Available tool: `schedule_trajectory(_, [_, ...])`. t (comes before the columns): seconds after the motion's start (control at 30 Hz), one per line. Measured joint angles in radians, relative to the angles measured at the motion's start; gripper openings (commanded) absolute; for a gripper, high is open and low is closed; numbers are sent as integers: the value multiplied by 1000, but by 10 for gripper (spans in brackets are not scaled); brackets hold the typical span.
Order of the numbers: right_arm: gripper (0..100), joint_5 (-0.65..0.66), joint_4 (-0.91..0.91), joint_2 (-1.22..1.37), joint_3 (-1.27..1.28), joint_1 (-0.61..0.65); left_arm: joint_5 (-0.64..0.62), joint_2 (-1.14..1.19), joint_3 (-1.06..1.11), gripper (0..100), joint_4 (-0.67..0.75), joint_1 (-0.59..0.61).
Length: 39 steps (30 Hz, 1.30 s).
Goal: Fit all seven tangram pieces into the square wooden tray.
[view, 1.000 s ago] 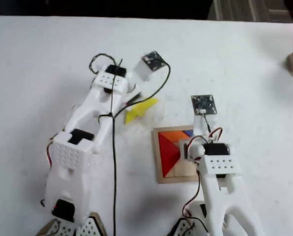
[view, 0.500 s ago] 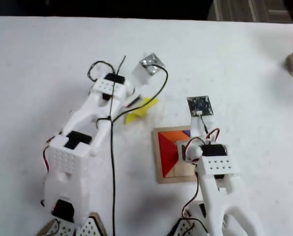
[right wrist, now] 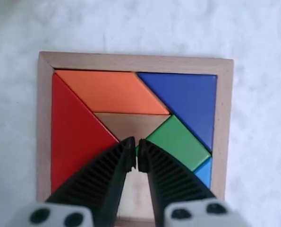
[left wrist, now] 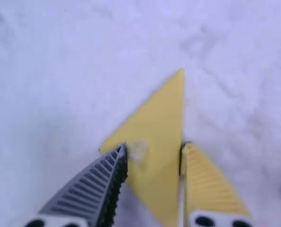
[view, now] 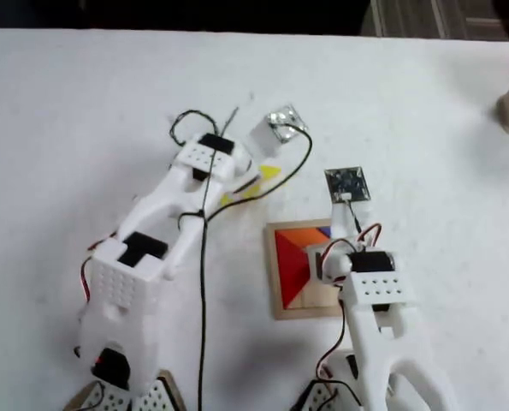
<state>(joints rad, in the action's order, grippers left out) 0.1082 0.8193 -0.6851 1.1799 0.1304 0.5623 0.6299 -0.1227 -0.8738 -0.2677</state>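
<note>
The left gripper [left wrist: 152, 151] has its open jaws over the yellow triangle [left wrist: 159, 118], near the tray [right wrist: 131, 61] and off its corner. We are to grip it, carry it level, turn it to match the bare gap [right wrist: 131, 125], and lower it flat. The right gripper [right wrist: 135, 152], nearly closed and empty, hangs over the tray; we judge it should clear first. Count: one tray, five seated pieces [right wrist: 107, 92], one piece under the open jaws, two grippers.

My claw [left wrist: 152, 149] is open over the yellow triangle [left wrist: 157, 118].
My 2 fingers stand apart over it: the grey finger [left wrist: 97, 189] overlaps it near 1 corner and the yellow finger [left wrist: 206, 189] is at the straight edge. The triangle's sharp tip points away from me over the white table [left wrist: 60, 56]. I cannot tell whether the piece rests on the table or hangs above it.
</note>
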Motion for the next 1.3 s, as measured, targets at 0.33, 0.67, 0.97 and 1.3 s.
schedule_trajectory(0.33, [16, 0, 0, 0, 0, 0, 2, 0, -2, 169, 3, 0])
schedule_trajectory(0.67, [16, 0, 0, 0, 0, 0, -64, 0, -3, 169, 18, 0])
schedule_trajectory(0.97, [16, 0, 0, 0, 0, 2, -499, 21, -77, 165, 21, -15])
schedule_trajectory(1.3, [16, 0, 0, 0, 0, 0, -813, 26, -103, 159, 130, -60])
